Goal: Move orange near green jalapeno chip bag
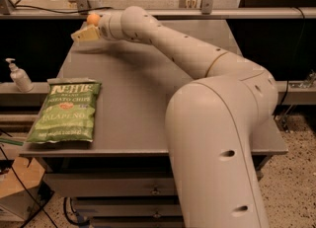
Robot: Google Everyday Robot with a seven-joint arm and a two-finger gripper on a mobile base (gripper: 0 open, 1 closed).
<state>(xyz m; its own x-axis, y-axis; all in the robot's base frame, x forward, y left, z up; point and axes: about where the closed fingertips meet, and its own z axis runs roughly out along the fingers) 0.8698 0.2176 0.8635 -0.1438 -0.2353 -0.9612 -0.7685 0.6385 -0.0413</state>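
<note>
The orange [92, 19] is at the far left corner of the bench [148, 84], peeking out right behind the top of the gripper [87, 33]. Only its upper part shows; the rest is hidden by the gripper and wrist. They look like they're touching, but honestly I can't tell whether the gripper is clamped on it or just open beside it, or whether the fruit is resting on the bench or lifted off.

The arm [173, 44] is stretched way out. Its big base column stands at the near right, then it bends at the elbow and makes a long diagonal reach across the bench to the far left. The gripper points left and a bit downward, low over the surface.

The orange is small, round, bright and smooth-looking. The green jalapeno chip bag [66, 111] lies flat at the near left edge of the bench, white lettering up, silver seam at its far end — well apart from the orange. A pump bottle [19, 76] stands off the bench to the left.
</note>
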